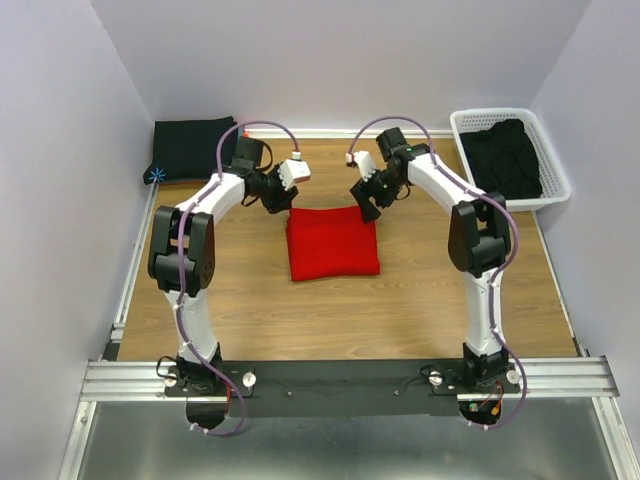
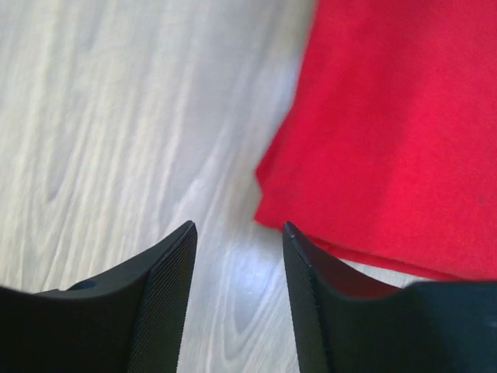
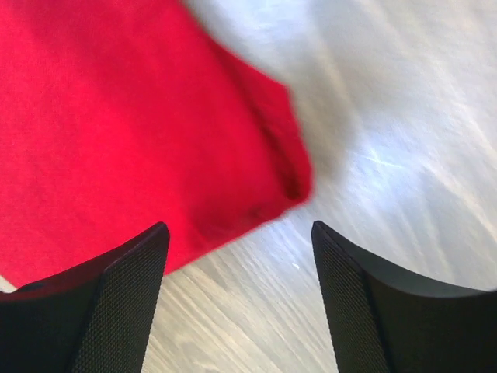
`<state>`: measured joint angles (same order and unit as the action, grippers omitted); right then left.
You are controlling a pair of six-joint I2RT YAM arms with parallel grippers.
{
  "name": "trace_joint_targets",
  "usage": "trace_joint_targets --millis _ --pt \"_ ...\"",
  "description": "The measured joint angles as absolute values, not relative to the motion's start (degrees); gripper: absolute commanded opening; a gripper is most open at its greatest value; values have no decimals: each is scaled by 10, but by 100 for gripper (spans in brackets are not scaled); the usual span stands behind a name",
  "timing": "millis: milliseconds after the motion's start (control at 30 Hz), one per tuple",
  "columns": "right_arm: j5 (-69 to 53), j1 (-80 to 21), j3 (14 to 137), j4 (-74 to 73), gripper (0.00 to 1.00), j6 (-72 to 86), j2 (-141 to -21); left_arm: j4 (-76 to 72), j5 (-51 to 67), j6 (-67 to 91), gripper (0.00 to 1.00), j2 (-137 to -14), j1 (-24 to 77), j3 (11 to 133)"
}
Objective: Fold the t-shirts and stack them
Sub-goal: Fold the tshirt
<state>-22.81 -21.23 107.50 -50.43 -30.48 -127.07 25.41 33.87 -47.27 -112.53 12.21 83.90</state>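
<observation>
A bright red t-shirt (image 1: pixel 332 243) lies folded into a flat square in the middle of the wooden table (image 1: pixel 330 320). My left gripper (image 1: pixel 279 202) hovers at its far left corner, open and empty. In the left wrist view the red t-shirt (image 2: pixel 388 132) lies just ahead and right of the left gripper (image 2: pixel 239 231). My right gripper (image 1: pixel 368 206) stands open at the far right corner. In the right wrist view the red cloth (image 3: pixel 116 116) lies ahead and left of the right gripper (image 3: pixel 241 233), with its near edge reaching between the fingers. A folded black t-shirt (image 1: pixel 190 148) rests at the back left.
A white lattice basket (image 1: pixel 556 165) at the back right holds crumpled black shirts (image 1: pixel 505 155). Pale walls close in the table on the left, back and right. The aluminium rail (image 1: pixel 340 375) with both arm bases runs along the near edge.
</observation>
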Motion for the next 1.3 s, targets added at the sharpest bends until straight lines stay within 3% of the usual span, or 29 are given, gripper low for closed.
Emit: trace_joint_targets --millis 67,200,233,333,400,667,1033,1100,1133,1300 --pt "-221 -204 1078 -496 81 -281 -1262 247 341 -448 56 -1116 110 837" --pt "-233 -182 1077 -487 72 -223 -1223 220 357 -377 49 -1061 89 790" --pt "-244 -176 1075 -483 59 -211 -1209 214 367 -351 45 -1042 84 778" --pt "-322 -166 1047 -455 39 -157 -1153 180 424 -265 40 -986 90 739" --pt "-394 -170 1016 -424 33 -103 -1129 150 460 -220 40 -974 100 722" --pt "-528 -189 962 -321 27 44 -1230 -3 563 -4 39 -1085 123 688" --pt "-579 -139 1023 -229 32 149 -1395 -98 632 134 40 -1296 84 791" --pt "-580 -137 1031 -220 40 154 -1399 -100 633 135 43 -1296 81 793" --pt "-580 -136 1032 -217 52 158 -1398 -100 633 133 44 -1291 79 792" --pt "-578 -129 976 -204 65 186 -1324 -74 633 129 50 -1169 71 717"
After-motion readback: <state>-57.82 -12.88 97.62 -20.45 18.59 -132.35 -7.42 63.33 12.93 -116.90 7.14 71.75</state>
